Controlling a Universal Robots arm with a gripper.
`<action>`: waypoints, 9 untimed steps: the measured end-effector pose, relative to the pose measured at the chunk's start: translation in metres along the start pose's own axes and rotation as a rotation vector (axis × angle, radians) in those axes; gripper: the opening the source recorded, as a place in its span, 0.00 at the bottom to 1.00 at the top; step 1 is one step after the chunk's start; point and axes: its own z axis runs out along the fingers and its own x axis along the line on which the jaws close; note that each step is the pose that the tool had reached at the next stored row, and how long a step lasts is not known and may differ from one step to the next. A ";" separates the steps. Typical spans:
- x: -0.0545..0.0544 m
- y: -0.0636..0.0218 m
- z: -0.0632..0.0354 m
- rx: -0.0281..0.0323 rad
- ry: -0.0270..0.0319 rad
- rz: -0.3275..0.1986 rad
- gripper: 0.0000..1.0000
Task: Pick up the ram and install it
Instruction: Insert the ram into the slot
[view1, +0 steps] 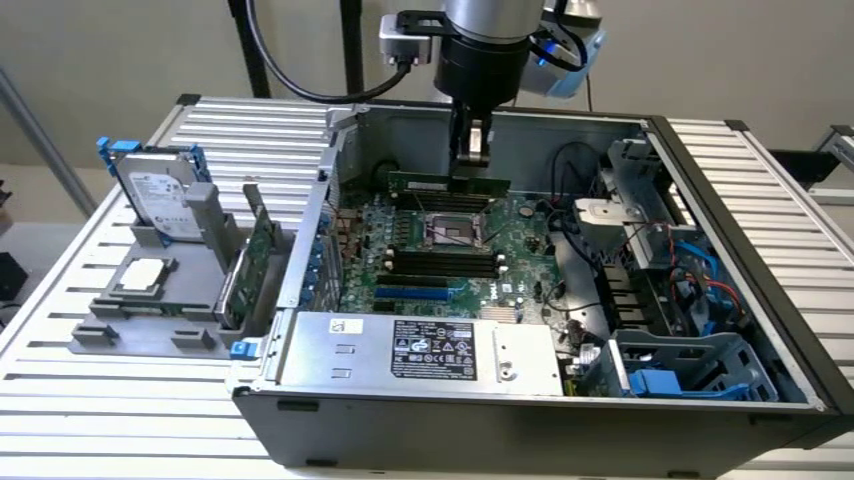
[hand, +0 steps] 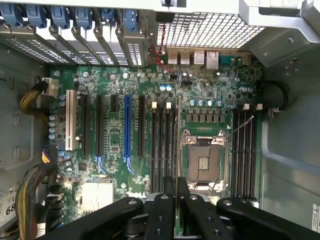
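Note:
The ram (view1: 447, 184), a slim green stick, hangs level inside the open computer case, well above the motherboard (view1: 400, 225) and just beside the CPU socket (view1: 454, 229). My gripper (view1: 469, 160) comes straight down from above and is shut on the ram's top edge. In the wrist view the ram (hand: 179, 140) is seen edge-on as a thin line between my fingers (hand: 165, 205). It runs between the black memory slots (hand: 162, 145) and the CPU socket (hand: 204, 160). More black slots (hand: 244, 150) lie on the socket's other side.
The grey case wall (view1: 747, 200) surrounds the board. A power supply (view1: 427, 350) fills the front and a drive cage (view1: 667, 260) with cables stands at the exterior view's right. Outside on the exterior view's left, a grey holder (view1: 147, 320) carries a hard drive (view1: 158, 200) and green cards (view1: 254, 270).

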 end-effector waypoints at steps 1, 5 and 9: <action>0.000 0.0000 0.0000 0.0000 0.0000 0.000 0.00; 0.000 0.0000 0.0000 0.0000 0.0000 0.000 0.00; 0.000 0.0000 0.0000 0.0000 0.0000 0.000 0.00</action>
